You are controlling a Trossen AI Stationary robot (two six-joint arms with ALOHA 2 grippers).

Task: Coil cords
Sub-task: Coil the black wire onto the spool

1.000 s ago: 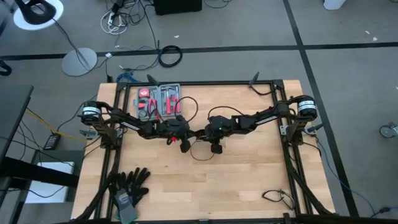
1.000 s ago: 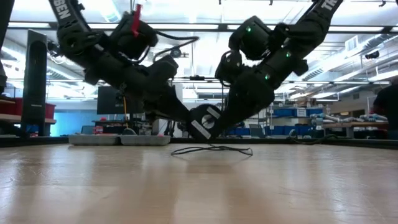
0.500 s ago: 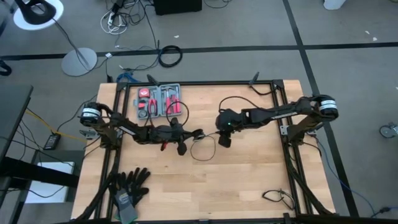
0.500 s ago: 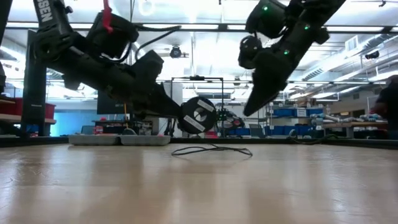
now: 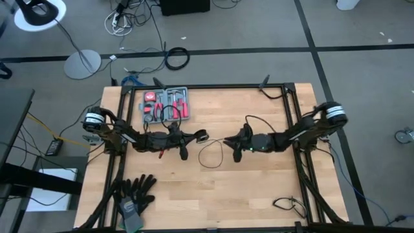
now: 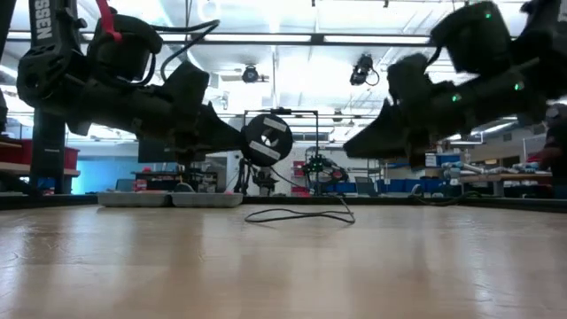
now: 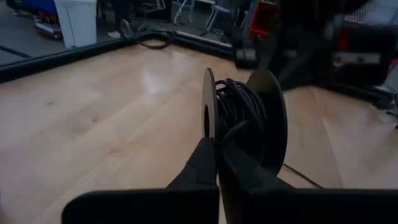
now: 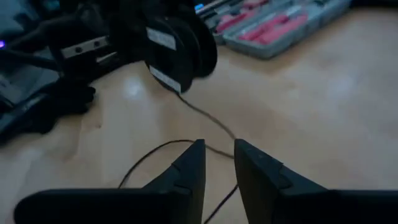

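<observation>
The cord is a thin black wire partly wound on a small round black spool [image 5: 202,136]. Its free length drops slack from the spool and lies in a loose loop [image 5: 210,155] on the wooden table's middle. My left gripper [image 7: 216,146] is shut on the spool, which hangs above the table [image 6: 267,140]. My right gripper [image 5: 228,140] stands just right of the spool, above the loop, pointing nearly level at it. Its fingers [image 8: 189,162] are a narrow gap apart with nothing between them; the wire [image 8: 205,115] lies on the table beyond them. My left gripper pinches one flange of the spool at its rim [image 7: 209,124] between its two fingers. The fingers come nearly level from the table's left. The spool is lifted clear and stands on edge, one flat face toward the near edge. The wire hangs slack from it to the table.
A grey case of red-handled tools [image 5: 166,105] lies at the far left. Black gloves [image 5: 134,193] lie at the near left corner and a short black cable [image 5: 288,206] at the near right. Black rails [image 5: 294,110] frame the table.
Both grippers had met over the table's middle, pointing down. My left gripper has drawn back toward the left edge and tipped nearly level, carrying the spool higher. My right gripper has pulled away from the spool toward the right edge, tipped level and rolled. The loop stays on the table.
</observation>
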